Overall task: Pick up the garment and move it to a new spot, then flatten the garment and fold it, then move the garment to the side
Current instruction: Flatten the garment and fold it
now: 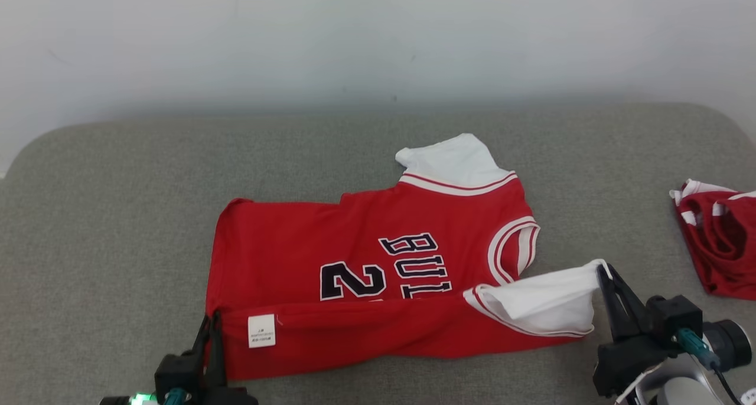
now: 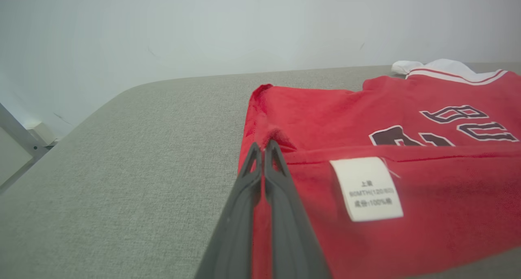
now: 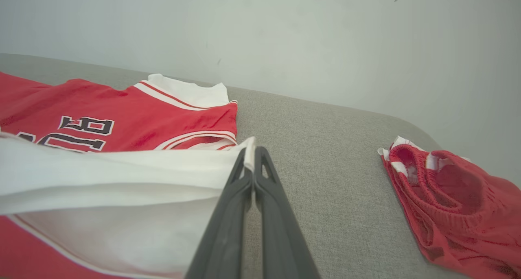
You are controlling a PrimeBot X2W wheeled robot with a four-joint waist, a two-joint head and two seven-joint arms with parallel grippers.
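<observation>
The red shirt [image 1: 366, 263] lies spread near the middle of the grey pad [image 1: 118, 216], collar toward three o'clock in the head view; flattening looks done and folding has begun, since the six o'clock edge is turned over with its white label [image 1: 261, 330] showing; the left gripper [image 1: 212, 319] is clenched on the hem corner at seven o'clock; the right gripper [image 1: 602, 270] is clenched on the white sleeve [image 1: 543, 301] tip at four o'clock. Left, I judge: the remaining folds, then shifting the shirt aside; red shorts [image 1: 717, 245] sit well apart at three o'clock.
</observation>
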